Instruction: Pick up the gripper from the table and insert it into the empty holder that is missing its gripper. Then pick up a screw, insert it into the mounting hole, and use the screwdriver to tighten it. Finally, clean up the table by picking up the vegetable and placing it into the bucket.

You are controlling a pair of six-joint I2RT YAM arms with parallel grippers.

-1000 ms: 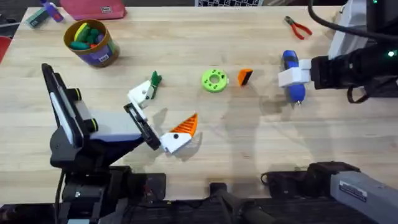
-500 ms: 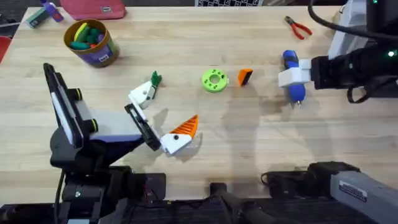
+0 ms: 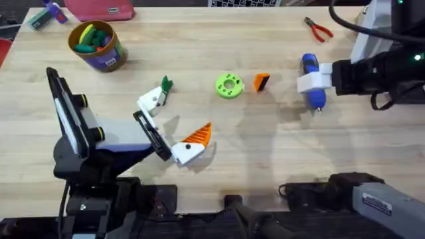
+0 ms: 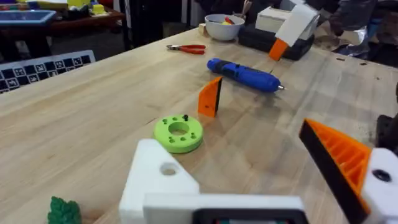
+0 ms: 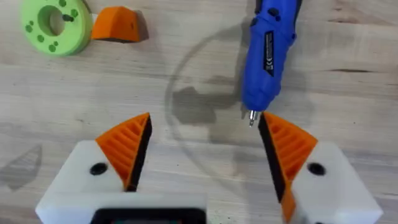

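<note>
Overhead view: the loose orange gripper (image 3: 262, 81) stands on the worktop just right of the green disc (image 3: 229, 85), with the blue screwdriver (image 3: 313, 89) farther right and the right claw (image 3: 311, 83) hanging over it. In the right wrist view that claw's pads are spread wide and hold nothing, the screwdriver's bit end lying between them. The left claw (image 3: 171, 125) sits low at centre-left, also open and empty; its far finger is the bare white holder (image 3: 151, 101), the near one carries its orange wedge. The dark green vegetable (image 3: 165, 85) lies a little beyond the holder's far side, and the bucket (image 3: 96, 45) stands far left. The risk, as I judge it: if the right claw closes here it takes the screwdriver rather than the gripper, putting the steps out of order, and a brush against the small upright wedge could tip it. Compared with half a second ago, nothing has visibly shifted; both arms look stationary.
</note>
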